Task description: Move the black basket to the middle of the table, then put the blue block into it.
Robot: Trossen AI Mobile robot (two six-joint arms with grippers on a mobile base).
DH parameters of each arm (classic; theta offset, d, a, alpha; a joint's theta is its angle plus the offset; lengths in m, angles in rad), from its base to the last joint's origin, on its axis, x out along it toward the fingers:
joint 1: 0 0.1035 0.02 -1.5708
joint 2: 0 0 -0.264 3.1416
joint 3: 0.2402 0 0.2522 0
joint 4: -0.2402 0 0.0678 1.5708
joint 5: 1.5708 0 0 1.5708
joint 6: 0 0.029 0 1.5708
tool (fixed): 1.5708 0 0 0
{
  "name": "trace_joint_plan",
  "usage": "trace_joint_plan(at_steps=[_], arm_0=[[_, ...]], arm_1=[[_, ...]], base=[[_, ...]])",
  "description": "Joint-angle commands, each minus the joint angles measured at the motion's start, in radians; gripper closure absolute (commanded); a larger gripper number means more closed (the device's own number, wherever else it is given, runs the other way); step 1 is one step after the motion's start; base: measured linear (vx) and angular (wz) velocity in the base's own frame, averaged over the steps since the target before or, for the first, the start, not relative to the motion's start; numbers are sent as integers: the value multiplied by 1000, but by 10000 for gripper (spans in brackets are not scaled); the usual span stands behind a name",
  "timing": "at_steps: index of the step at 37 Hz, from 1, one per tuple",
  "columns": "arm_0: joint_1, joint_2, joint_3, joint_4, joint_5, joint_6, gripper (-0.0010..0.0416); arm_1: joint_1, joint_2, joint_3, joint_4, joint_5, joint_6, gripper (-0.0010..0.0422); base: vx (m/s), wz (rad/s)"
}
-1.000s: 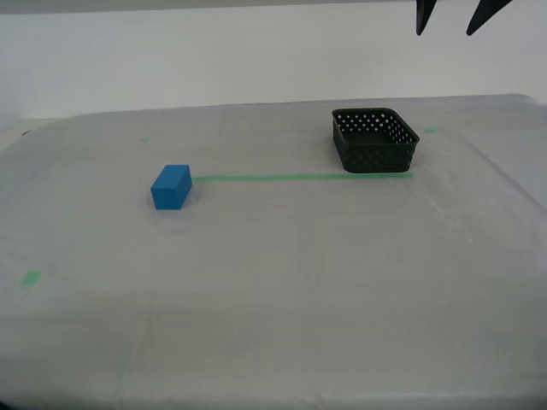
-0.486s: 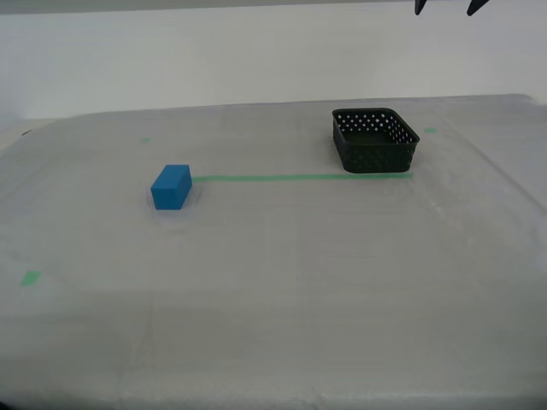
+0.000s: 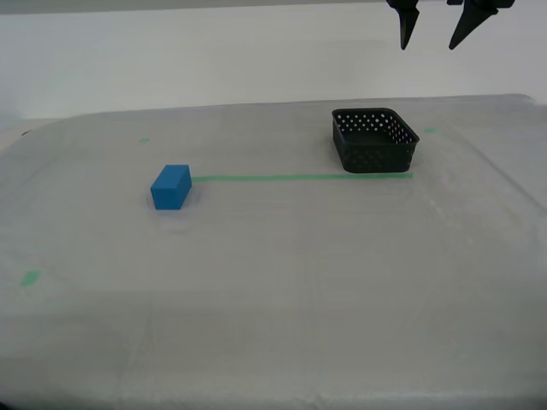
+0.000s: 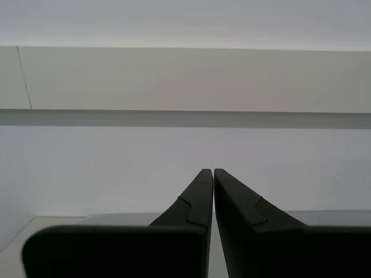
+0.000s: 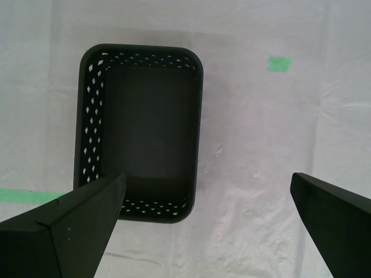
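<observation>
The black basket (image 3: 376, 141) stands on the table (image 3: 299, 273) at the back, toward the exterior view's right, at the end of the green tape line (image 3: 291, 178). The blue block (image 3: 171, 187) sits at the line's other end, toward the exterior view's left. My first gripper (image 3: 428, 43) hangs open and empty high above the basket. In the first wrist view the basket (image 5: 148, 127) is empty below my first gripper (image 5: 207, 179), whose jaws stand wide apart. My second gripper (image 4: 208, 171) is shut and empty, facing a pale wall. It does not show in the exterior view.
Small green tape bits lie on the cloth near the front at the exterior view's left (image 3: 31, 278), at the back (image 3: 144, 139) and beside the basket (image 5: 279, 63). The table's far edge meets a white wall.
The open first gripper rose almost out of the exterior view, then came back down lower and slightly toward the exterior view's left. Basket and block have not moved.
</observation>
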Motion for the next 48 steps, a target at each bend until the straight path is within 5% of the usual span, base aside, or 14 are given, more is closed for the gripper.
trace_joint_plan(at_steps=[1,17,33,48], arm_0=[[2,39,16,3,-10,-2,6],[3,76,-105,113,-18,6,6],[9,244,-105,172,-20,7,6],[12,294,-111,297,6,47,5]], arm_1=[[0,0,0,5,-1,2,412],[0,0,0,-1,-1,2,412],[0,0,1,-2,-1,2,412],[0,0,0,-2,-1,2,412]], base=[[0,0],[0,0],[0,0],[0,0]])
